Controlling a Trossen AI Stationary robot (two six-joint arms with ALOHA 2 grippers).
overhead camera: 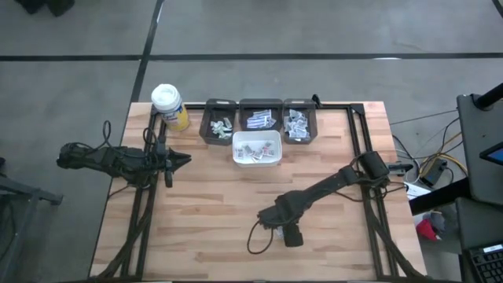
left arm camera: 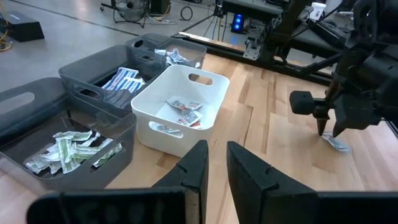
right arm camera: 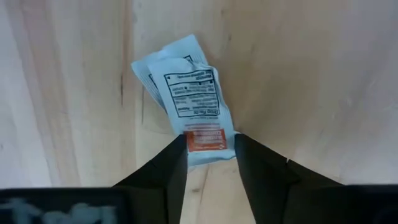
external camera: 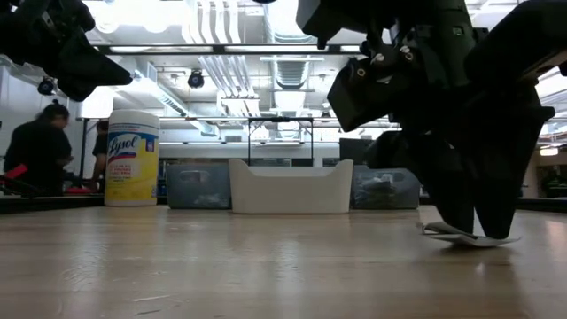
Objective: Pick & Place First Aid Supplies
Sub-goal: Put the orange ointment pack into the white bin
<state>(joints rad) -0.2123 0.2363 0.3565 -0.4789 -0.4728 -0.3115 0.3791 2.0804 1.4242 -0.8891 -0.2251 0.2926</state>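
A small white packet (right arm camera: 194, 99) with black print and an orange-red label lies flat on the wooden table (overhead camera: 204, 228), overlapping a second pale packet (right arm camera: 163, 62). In the low view the packet (external camera: 465, 237) rests under my right gripper (external camera: 477, 229). My right gripper (right arm camera: 209, 146) points down, open, with one finger on each side of the labelled end. The high view shows this gripper (overhead camera: 271, 216) at the table's near middle, hiding the packet. My left gripper (left arm camera: 216, 163) hovers at the table's left (overhead camera: 185, 159), its fingers a narrow gap apart with nothing between them. My right gripper comes from above, pointing down, with its fingertips (right arm camera: 177, 149) close against the two side edges of the packet's orange-labelled end (right arm camera: 205, 140). I cannot tell whether they touch it. The packet lies flat on the table.
Three grey bins (overhead camera: 260, 118) holding packets stand in a row at the far edge. A white bin (overhead camera: 257, 149) with a few packets stands just in front of them. A yellow white-capped bottle (overhead camera: 169, 106) stands at the far left. People show in the room beyond (external camera: 35, 146).
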